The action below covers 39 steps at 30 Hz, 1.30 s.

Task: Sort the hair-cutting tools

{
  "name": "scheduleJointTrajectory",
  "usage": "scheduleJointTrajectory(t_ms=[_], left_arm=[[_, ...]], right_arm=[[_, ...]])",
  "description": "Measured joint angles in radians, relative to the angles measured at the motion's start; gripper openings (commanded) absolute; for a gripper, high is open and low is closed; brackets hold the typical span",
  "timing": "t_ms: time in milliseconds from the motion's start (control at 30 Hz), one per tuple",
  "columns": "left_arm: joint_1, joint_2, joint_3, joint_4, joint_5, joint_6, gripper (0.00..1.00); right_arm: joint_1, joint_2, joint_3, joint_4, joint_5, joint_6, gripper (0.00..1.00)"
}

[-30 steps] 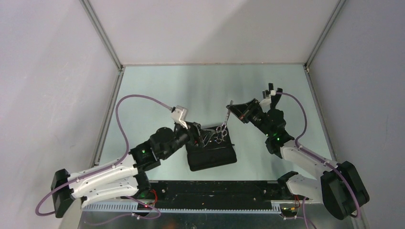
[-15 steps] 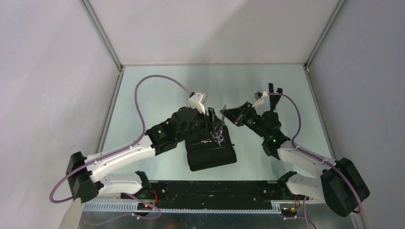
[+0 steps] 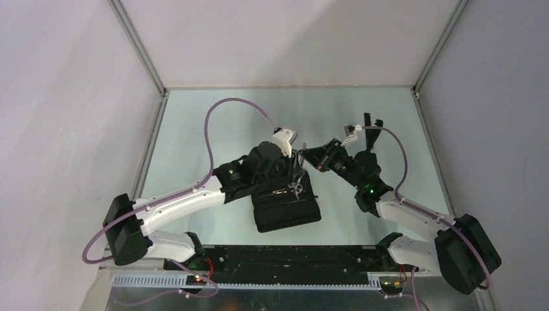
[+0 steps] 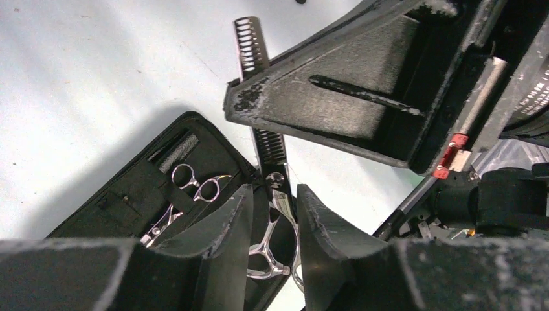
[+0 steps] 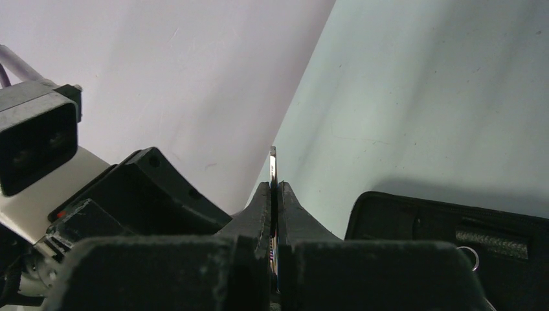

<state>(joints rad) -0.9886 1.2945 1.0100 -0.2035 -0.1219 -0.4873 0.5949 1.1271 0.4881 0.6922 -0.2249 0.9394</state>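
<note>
Closest in, at 6 o'clock from where my two arms meet, the black zip case (image 3: 288,210) lies open on the worktop (image 3: 213,116). One pair of silver scissors (image 4: 194,183) sits inside it, with its ring handles showing and its blades tucked down into the case.

Just beyond, over the case's far edge, the left end effector (image 4: 273,197) reaches in from 8 o'clock. Its fingers (image 4: 226,227) stand narrow on either side of the ring handles of the toothed scissors (image 4: 275,180). I cannot tell whether the pads actually press on the rings. These toothed scissors are held up over the case with the handles toward it. On the left wrist view the notched blade points away toward 12 o'clock.

Farther along that blade, the right end effector (image 5: 273,186) reaches in from 4 o'clock and is pinched tight on the thin metal. On the right wrist view the blade shows edge-on between its fingers. Past both end effectors, the worktop runs back to the far wall (image 3: 285,39) at 12 o'clock.
</note>
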Motion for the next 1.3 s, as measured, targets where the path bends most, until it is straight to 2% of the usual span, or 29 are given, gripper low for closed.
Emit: scheduleJointTrajectory(t_ms=[200, 267, 333, 367, 467, 600, 667, 833, 1000, 1133, 1300], left_arm=[[-0.003, 0.003, 0.006, -0.008, 0.003, 0.023, 0.01], [0.002, 0.003, 0.006, -0.012, 0.002, 0.026, 0.00], [0.003, 0.003, 0.005, -0.015, -0.002, 0.026, 0.00], [0.005, 0.002, 0.004, -0.016, 0.000, 0.027, 0.00], [0.017, -0.006, -0.010, -0.027, -0.005, 0.042, 0.00], [0.055, -0.035, -0.048, -0.062, -0.030, 0.060, 0.00], [0.075, -0.060, -0.072, -0.086, -0.044, 0.070, 0.00], [0.137, -0.119, -0.126, -0.151, -0.075, 0.083, 0.00], [0.200, -0.211, -0.185, -0.207, -0.104, 0.098, 0.00], [0.238, -0.290, -0.231, -0.245, -0.113, 0.105, 0.00], [0.258, -0.360, -0.281, -0.292, -0.127, 0.115, 0.00]], right_arm=[[0.005, 0.000, 0.000, 0.000, 0.000, -0.024, 0.00], [0.005, 0.001, 0.000, -0.001, 0.000, -0.032, 0.04], [0.005, 0.001, 0.000, -0.003, -0.003, -0.039, 0.16], [0.005, 0.001, 0.000, -0.005, -0.005, -0.041, 0.27], [-0.002, -0.007, 0.000, -0.031, -0.023, -0.051, 0.47], [-0.017, -0.045, 0.034, -0.202, -0.037, -0.117, 0.62], [-0.022, -0.056, 0.081, -0.332, -0.038, -0.166, 0.65], [-0.014, -0.058, 0.206, -0.662, -0.042, -0.295, 0.67], [0.036, -0.044, 0.235, -0.965, -0.019, -0.404, 0.66], [0.079, 0.002, 0.235, -1.133, 0.008, -0.449, 0.64], [0.117, 0.084, 0.235, -1.219, 0.026, -0.480, 0.60]])
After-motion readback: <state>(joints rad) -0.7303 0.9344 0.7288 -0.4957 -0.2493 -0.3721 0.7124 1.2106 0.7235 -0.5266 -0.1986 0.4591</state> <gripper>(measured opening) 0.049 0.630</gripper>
